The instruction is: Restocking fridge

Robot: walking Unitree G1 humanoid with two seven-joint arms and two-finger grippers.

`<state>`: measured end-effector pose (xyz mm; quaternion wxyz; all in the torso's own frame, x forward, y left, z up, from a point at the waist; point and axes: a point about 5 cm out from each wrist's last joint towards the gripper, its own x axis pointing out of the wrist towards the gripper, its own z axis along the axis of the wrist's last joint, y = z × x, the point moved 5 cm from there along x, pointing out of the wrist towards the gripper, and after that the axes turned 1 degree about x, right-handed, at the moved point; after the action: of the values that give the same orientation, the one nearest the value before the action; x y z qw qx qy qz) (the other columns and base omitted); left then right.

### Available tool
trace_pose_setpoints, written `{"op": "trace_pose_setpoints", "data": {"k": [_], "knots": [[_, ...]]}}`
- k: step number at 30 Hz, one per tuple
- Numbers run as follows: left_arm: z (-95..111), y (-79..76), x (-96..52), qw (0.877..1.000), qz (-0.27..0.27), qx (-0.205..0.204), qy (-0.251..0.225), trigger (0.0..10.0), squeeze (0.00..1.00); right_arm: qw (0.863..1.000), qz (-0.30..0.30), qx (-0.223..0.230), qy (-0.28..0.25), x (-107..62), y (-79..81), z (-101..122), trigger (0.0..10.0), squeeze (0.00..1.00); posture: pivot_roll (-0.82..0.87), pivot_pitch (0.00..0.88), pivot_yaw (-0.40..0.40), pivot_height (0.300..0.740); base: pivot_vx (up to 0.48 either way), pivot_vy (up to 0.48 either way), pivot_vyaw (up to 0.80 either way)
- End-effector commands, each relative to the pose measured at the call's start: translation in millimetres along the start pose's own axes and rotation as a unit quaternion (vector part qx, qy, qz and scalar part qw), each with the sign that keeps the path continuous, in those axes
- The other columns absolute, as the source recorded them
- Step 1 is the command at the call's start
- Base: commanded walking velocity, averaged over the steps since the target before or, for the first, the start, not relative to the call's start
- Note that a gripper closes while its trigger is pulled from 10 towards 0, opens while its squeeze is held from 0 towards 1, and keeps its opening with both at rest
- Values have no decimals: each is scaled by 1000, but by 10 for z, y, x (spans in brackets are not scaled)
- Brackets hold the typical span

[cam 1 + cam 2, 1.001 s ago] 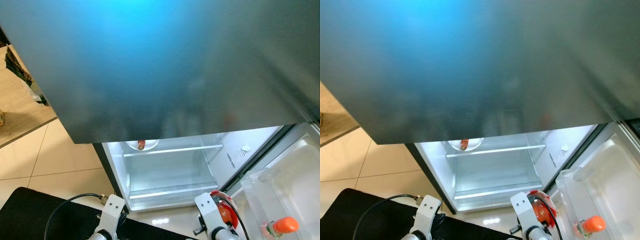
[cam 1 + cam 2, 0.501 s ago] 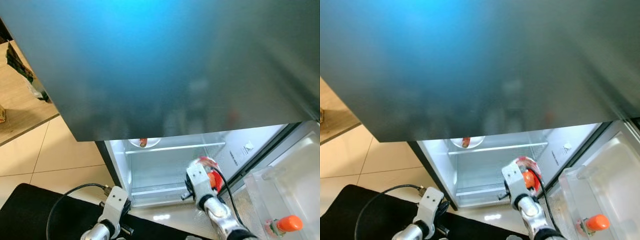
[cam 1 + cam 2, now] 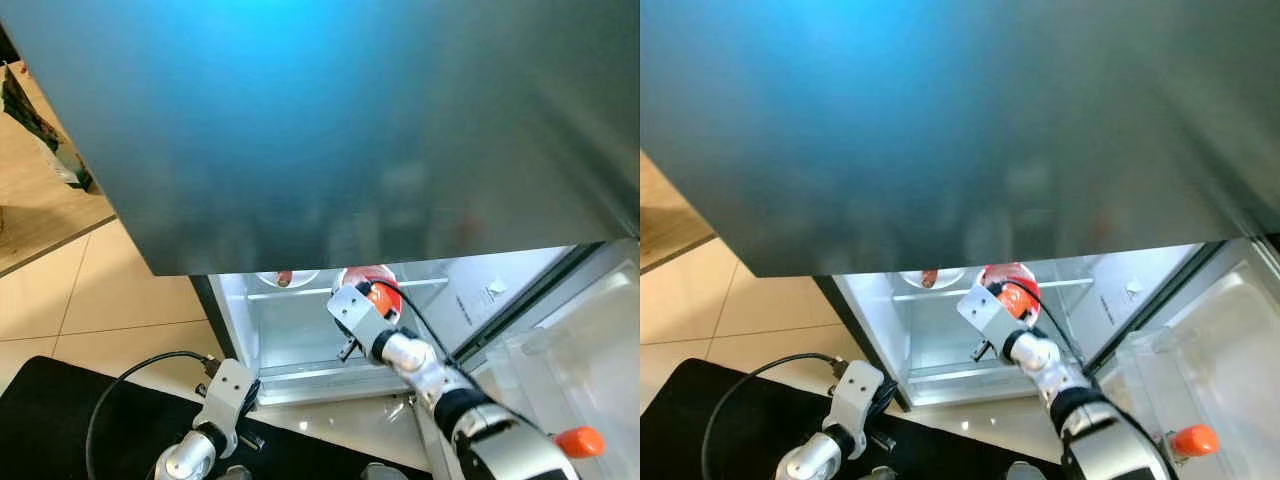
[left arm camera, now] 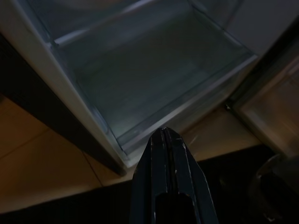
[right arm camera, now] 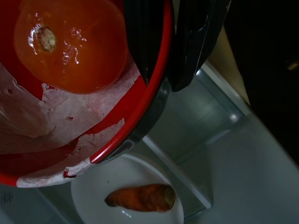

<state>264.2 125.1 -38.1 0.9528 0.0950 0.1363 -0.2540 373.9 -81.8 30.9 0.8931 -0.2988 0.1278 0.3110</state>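
The fridge's lower compartment (image 3: 310, 340) stands open and lit beneath the shut grey upper door (image 3: 320, 120). My right gripper (image 5: 170, 46) is shut on the rim of a red bowl (image 3: 372, 285), one finger inside and one outside. An orange round fruit (image 5: 70, 44) lies in the paper-lined bowl. The bowl hangs at the level of the glass shelf (image 3: 430, 283), just right of a white plate (image 5: 93, 196) that bears a carrot (image 5: 140, 197). My left gripper (image 4: 163, 140) is shut and empty, low in front of the fridge's bottom drawer (image 4: 140, 79).
The open lower door (image 3: 590, 340) stands at the right with clear bins; an orange-capped bottle (image 3: 580, 440) sits in one. A black mat (image 3: 60, 420) lies on the tiled floor at the front left. A cable (image 3: 140, 375) runs to my left arm.
My right arm has lifted the red bowl from low at the fridge's front right, up and leftward to the shelf beside the carrot plate. The left arm stays low.
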Motion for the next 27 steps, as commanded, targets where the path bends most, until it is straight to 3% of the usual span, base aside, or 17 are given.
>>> {"op": "trace_pose_setpoints", "data": {"k": [1, 13, 27], "knots": [[-11, 26, -48, 1000, -2, 6, -2, 10000, 0, 1000, 11, -12, 11, -11, 8, -49, 10000, 0, -130, 215, -30, 680, 0, 0, 0], [208, -87, 31, 998, -42, 34, -40, 10000, 0, 993, 48, -101, 39, 5, -108, 3, 10000, 0, -117, 252, -29, 670, 0, 0, 0], [356, -117, 54, 996, -52, 41, -66, 10000, 0, 988, 50, -143, 39, 40, -208, 139, 10000, 0, -118, 287, -39, 650, 0, 0, 0]]}}
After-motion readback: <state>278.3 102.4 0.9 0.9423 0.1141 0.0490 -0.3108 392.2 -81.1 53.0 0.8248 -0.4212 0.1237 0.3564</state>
